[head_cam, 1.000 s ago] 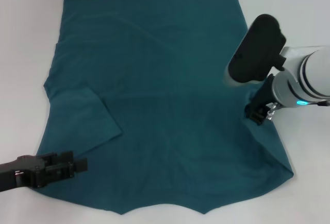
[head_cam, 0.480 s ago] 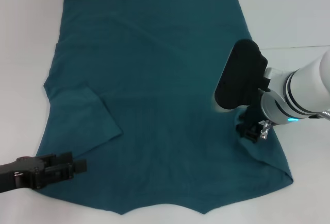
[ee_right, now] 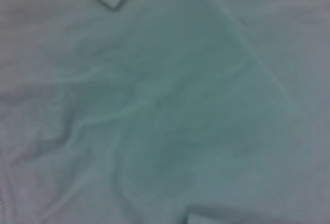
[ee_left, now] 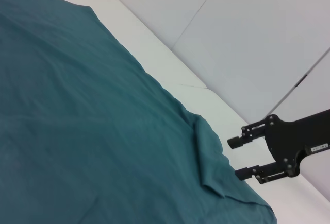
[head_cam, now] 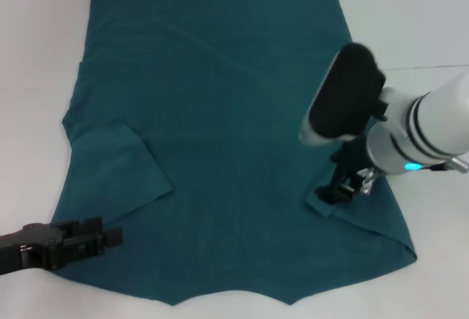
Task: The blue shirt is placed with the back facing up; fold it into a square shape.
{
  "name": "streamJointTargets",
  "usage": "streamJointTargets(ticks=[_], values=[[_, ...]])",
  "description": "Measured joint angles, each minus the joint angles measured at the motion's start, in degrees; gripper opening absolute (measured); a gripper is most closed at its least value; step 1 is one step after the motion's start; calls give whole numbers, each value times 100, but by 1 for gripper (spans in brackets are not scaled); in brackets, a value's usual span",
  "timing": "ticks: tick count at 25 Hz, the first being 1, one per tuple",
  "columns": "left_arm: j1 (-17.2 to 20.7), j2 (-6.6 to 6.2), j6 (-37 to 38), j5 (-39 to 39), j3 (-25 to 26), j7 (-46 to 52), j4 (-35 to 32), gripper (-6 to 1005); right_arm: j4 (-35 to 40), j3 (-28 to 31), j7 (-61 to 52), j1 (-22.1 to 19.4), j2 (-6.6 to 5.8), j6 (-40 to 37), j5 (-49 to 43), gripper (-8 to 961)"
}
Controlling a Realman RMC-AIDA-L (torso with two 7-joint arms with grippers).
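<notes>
Over the right side of the cloth, my right tool [head_cam: 338, 187] has travelled inward from the shirt's edge across the last second, dragging the right sleeve with it; its fingers are opening to let go of that sleeve's hem, and the flap now lies doubled over the body, its corner pointing toward the middle. From that I judge the second sleeve fold is nearly laid; the cloth looks ready to be smoothed, and the lengthwise folds toward a square are not yet begun. The large dark teal-blue short-sleeved cloth shirt [head_cam: 220, 114] lies spread flat with its plain side up, hem at the far side and collar notch at the near edge, filling most of the desk in front of me. Its left sleeve is already turned in over the body. My left tool [head_cam: 99, 237] sits low at the near left corner, just over the shirt's edge, unchanged from a second ago; its fingers stand apart and hold nothing. Beneath everything is a plain white desk [head_cam: 37, 62], smooth and matte. Beyond it, the left wrist view shows pale grey wall panels [ee_left: 247, 33] with thin seams.
</notes>
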State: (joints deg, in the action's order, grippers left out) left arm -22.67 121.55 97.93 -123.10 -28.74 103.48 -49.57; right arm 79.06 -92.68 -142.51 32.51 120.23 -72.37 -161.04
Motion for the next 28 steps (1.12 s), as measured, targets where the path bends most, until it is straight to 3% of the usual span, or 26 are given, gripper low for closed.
streamJointTargets(ticks=[3, 7, 13, 28], values=[[5, 0, 2, -2, 0, -1, 0, 704, -46, 435, -107, -15, -12, 30, -33, 531], [-3, 0, 0, -3, 0, -3, 0, 704, -378, 1575, -273, 35, -23, 256, -32, 668], [-40, 0, -5, -3, -28, -3, 0, 704, -1109, 2631, -336, 147, -34, 769, -22, 663], [-71, 0, -11, -3, -54, -12, 0, 704, -2627, 3616, -339, 311, -54, 2115, 385, 635]])
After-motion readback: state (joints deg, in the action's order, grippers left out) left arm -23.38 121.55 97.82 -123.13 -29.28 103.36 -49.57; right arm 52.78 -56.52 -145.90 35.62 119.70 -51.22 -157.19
